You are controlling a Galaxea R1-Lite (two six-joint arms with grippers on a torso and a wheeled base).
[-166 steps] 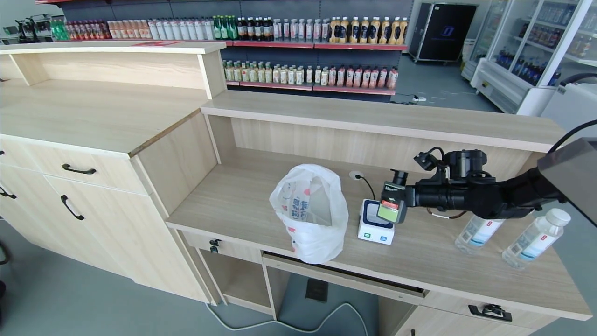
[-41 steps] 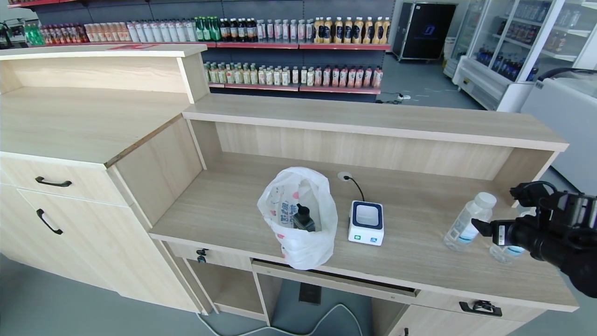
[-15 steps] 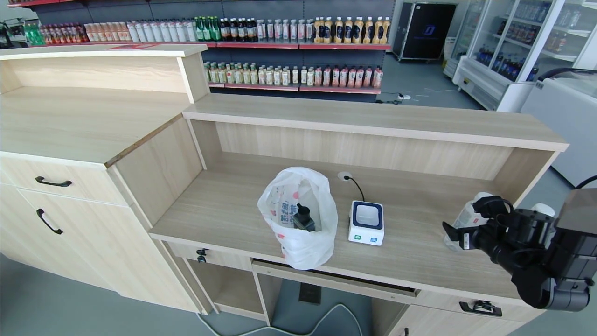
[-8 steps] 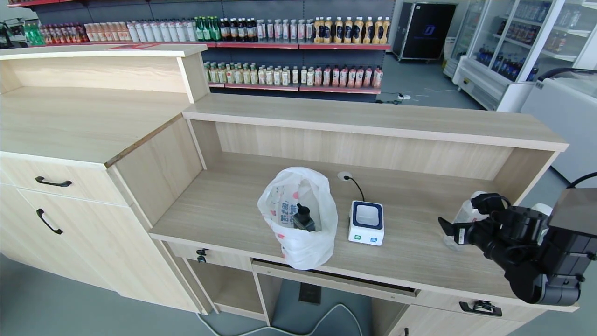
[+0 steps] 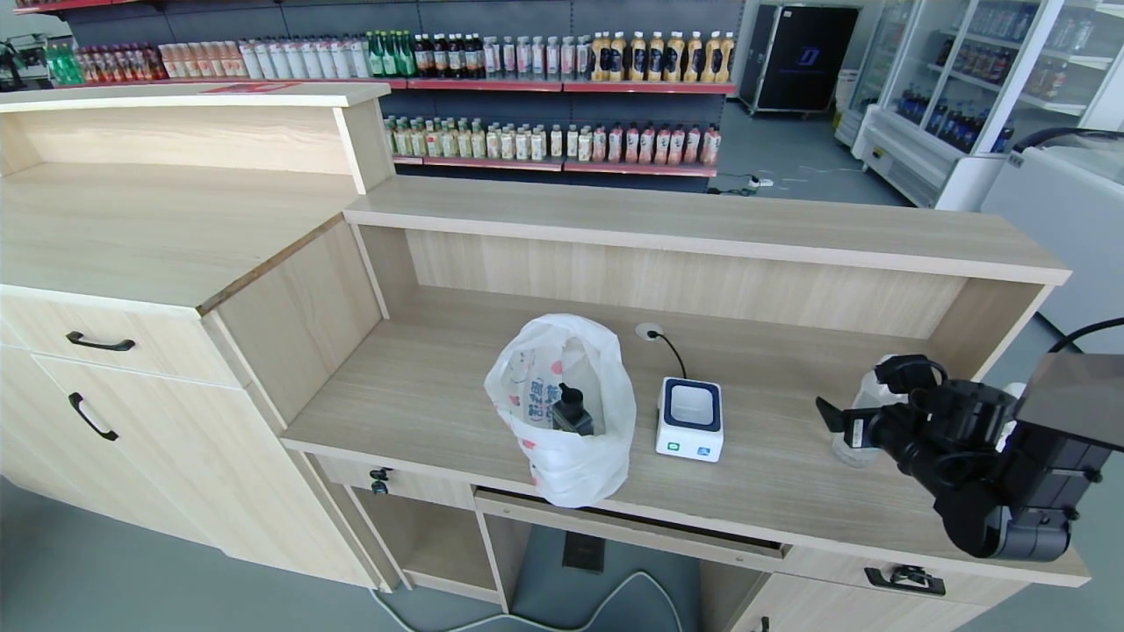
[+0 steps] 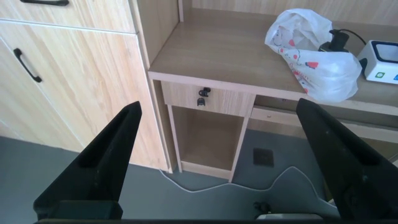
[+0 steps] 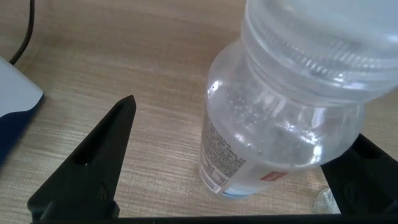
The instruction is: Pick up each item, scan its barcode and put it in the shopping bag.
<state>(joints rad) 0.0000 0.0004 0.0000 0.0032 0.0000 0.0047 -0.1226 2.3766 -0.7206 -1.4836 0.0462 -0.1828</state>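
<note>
**Right gripper (image 7: 242, 130) open round clear plastic water bottle (image 7: 273, 118)**

Jaws spread either side of the bottle. It stands on the pale wooden counter (image 5: 773, 491), and the arm hides most of it in the head view. High beside the counter, left gripper (image 6: 217, 162) open too. Since half a second ago, the right gripper has edged leftward.

Clear glossy plastic bottle (image 7: 273, 124); matt wood-grain counter (image 5: 439, 377); crinkly plastic bag (image 5: 571, 465).
</note>
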